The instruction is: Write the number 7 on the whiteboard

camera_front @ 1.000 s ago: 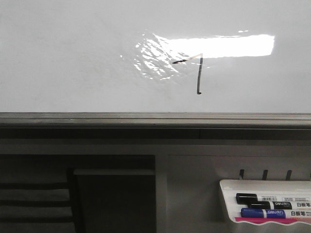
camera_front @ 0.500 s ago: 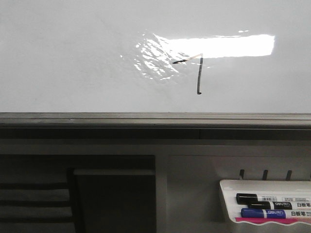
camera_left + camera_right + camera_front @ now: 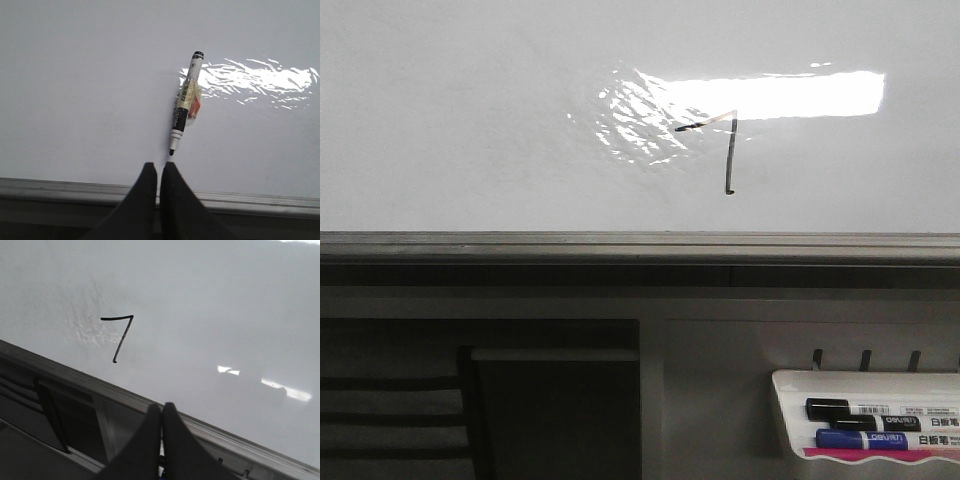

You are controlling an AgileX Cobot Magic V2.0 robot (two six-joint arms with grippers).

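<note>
The whiteboard fills the upper front view, with a bright glare and a dark grey frame edge. A black number 7 is drawn on it at the glare; it also shows in the right wrist view. An uncapped black-and-white marker lies on the board in the left wrist view, tip toward my left gripper, a small gap apart. That gripper is shut and empty. My right gripper is shut and empty over the frame edge. Neither gripper shows in the front view.
A small white marker tray hangs below the board at the lower right and holds two black markers and a blue marker. Dark shelving sits under the frame at the left.
</note>
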